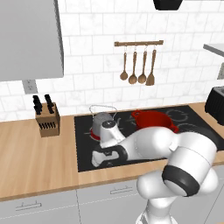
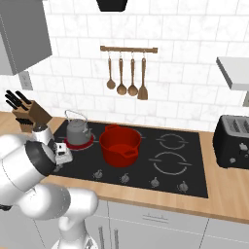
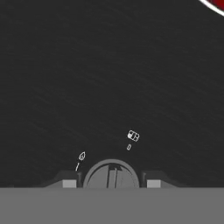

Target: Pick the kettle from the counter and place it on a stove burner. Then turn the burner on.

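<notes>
Left base view: the kettle [image 1: 103,123] sits on the black cooktop [image 1: 85,153], over a red-glowing stove burner [image 1: 94,135]; my gripper [image 1: 97,158] is low at the cooktop's front edge.
Right base view: the red pot [image 2: 119,144] stands just beside the kettle [image 2: 77,130]; a row of knobs lines the front; the wooden countertop [image 2: 228,190] runs around the cooktop.
Hand view: a round knob [image 3: 111,174] sits between my fingertips [image 3: 68,182], gripper half closed around it, contact unclear.
Risk: twisting off-centre could slip me off the knob.
</notes>
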